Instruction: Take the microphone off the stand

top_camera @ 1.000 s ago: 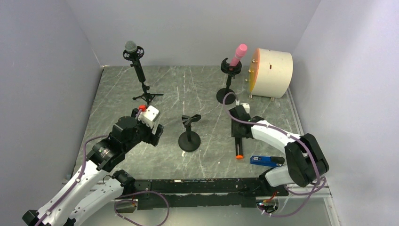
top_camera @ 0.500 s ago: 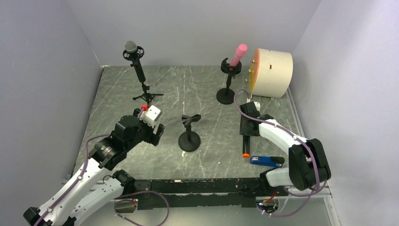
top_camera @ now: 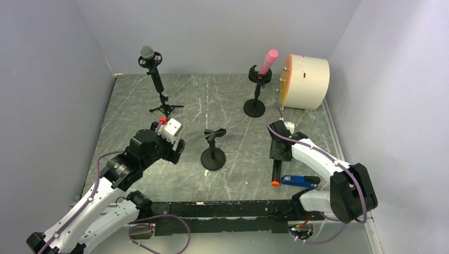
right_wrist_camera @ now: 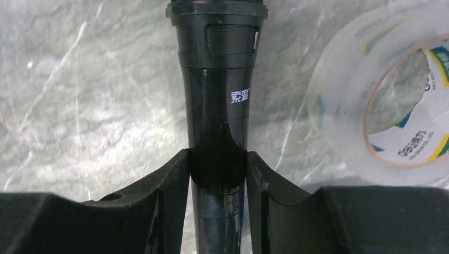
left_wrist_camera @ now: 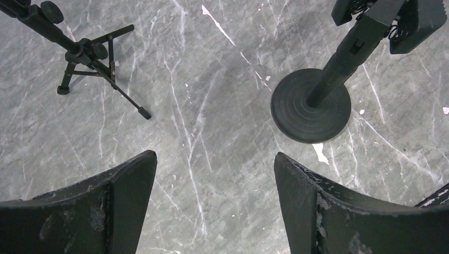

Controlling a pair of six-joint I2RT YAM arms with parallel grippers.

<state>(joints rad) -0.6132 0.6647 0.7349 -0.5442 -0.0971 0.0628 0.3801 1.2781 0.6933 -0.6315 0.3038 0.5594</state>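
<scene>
Grey marbled tabletop [top_camera: 233, 106] (white-veined), pale walls [top_camera: 212, 32], black microphone [right_wrist_camera: 214, 100] in right tool [right_wrist_camera: 218, 161].

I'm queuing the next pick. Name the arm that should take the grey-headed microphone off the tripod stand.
Left. The left tool is open and empty, and the tripod stand with the grey-headed microphone stands on its side of the table. The right tool is shut on the black microphone.

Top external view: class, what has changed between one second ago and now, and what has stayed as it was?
The right arm, jaws shut on the black microphone, carried it rightward and then toward the near edge. The grey microphone, the pink microphone and the empty stand stayed put; the left arm hardly moved.
</scene>
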